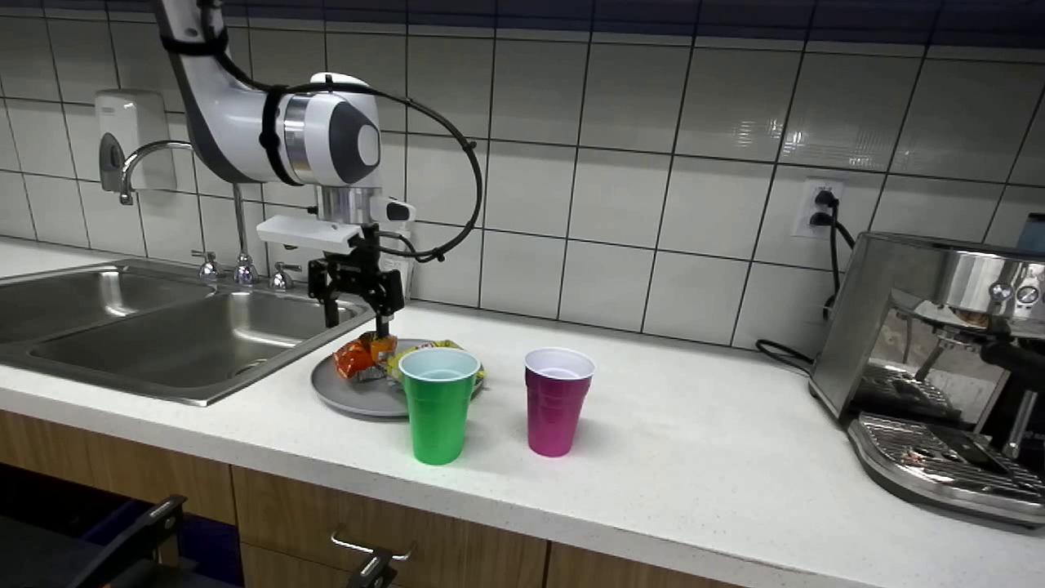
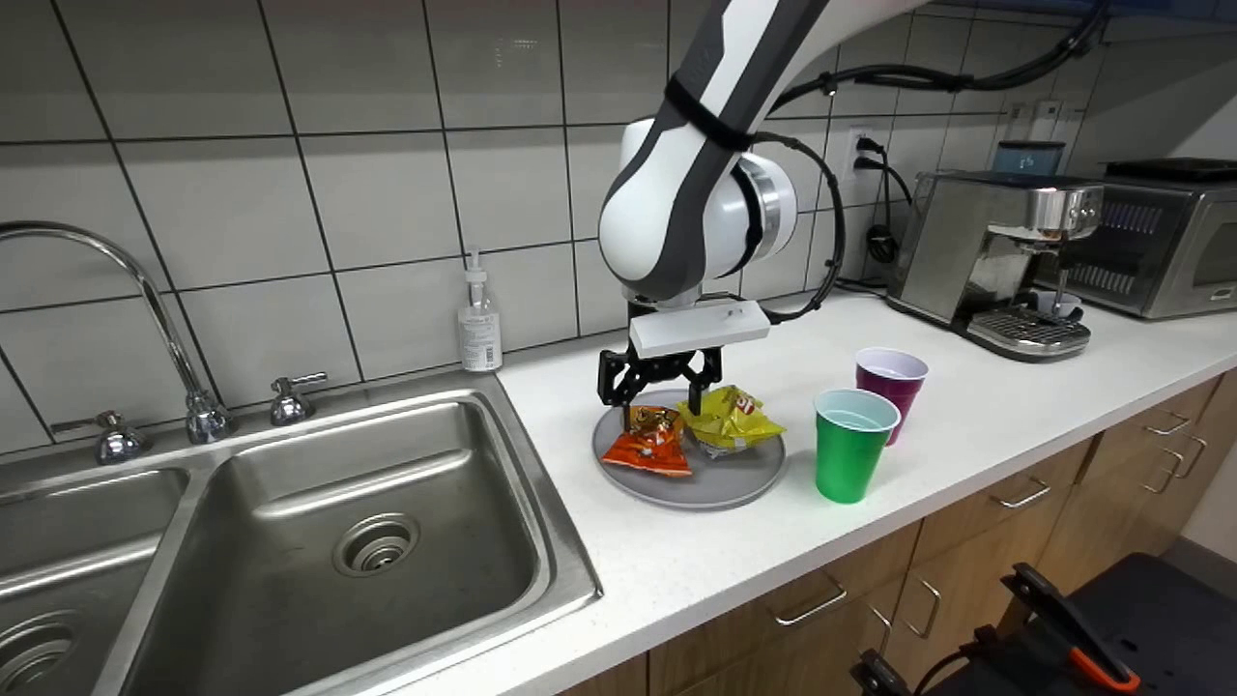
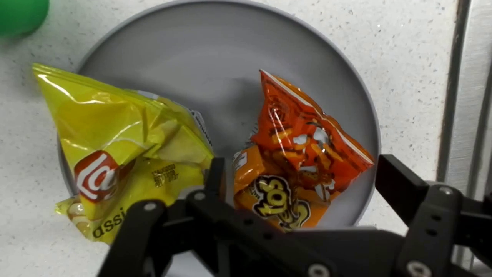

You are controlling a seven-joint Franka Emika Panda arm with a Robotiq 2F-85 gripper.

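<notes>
Claw [image 3: 305,175] spread wide, I'm straddling the orange bag [image 3: 296,157].
It's lying, not yet gripped, on the plate [image 3: 207,50].

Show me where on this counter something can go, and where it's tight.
Widest bare patch: the counter between the purple cup and the coffee machine. A narrow strip lies bare between the sink and the plate. Crowded: the plate, where the open claw hangs at the orange bag beside the yellow bag; green cup nearby.

Both exterior views: farther back, facing tiled wall [image 1: 620,196], sharing orange bag [image 2: 651,447]. Wrist view: overhead, close.
</notes>
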